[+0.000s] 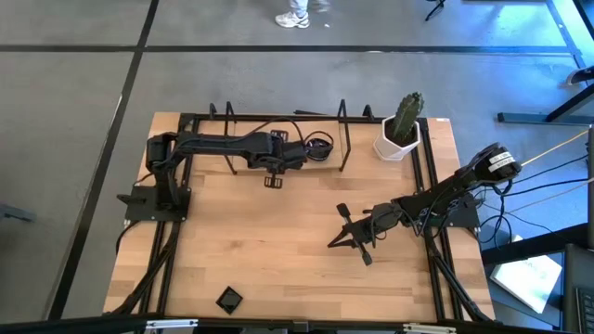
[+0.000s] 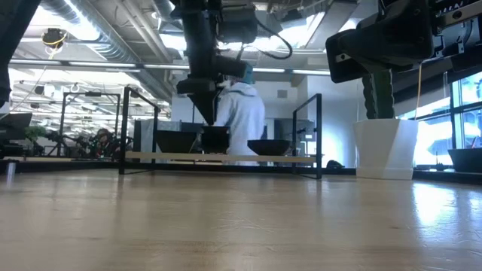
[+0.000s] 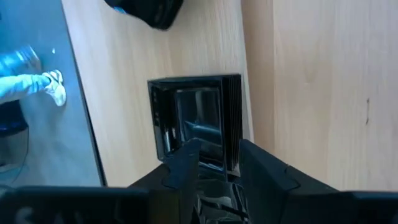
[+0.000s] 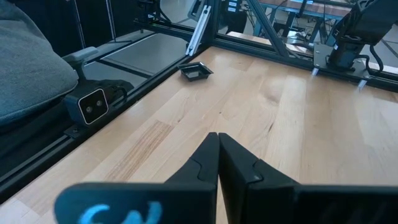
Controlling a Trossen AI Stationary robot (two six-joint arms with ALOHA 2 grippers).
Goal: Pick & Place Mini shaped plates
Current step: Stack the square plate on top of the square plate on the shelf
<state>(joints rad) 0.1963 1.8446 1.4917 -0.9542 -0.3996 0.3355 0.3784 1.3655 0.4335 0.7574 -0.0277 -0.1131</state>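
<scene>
Mini shaped plates, glossy black: a stack of raised-rim square plates [image 3: 198,121] lies on a raised wooden shelf at the table's far side, left of centre, edges lined up one upon another. One more single square plate [image 1: 229,299] lies alone at the near edge of the table, left of centre, well apart from the stack. From table height, two dark rounded dishes [image 2: 269,147] show on either side of the stack, on the same shelf; their exact shape cannot be told.

Left gripper [image 3: 219,155]: reaches in from the left side, directly over the stack. Its fingers [image 3: 183,163] stand parted on either side of the stack's near edge; nothing is lifted, and whether the pads touch the plates cannot be told.

Right gripper [image 4: 217,149]: well above the table right of centre, well apart from both plate groups, pointing toward the near left. Fingers pressed together, tips meeting, holding nothing.

Other items: white pot [image 1: 397,141] with a green cactus [image 1: 406,116], far right corner of the table. Black metal frame [image 1: 278,118] round the table's edges. A person in a white coat [image 2: 241,113] stands beyond the far side, back turned; a white shoe [image 1: 292,19] shows on the grey floor there.
</scene>
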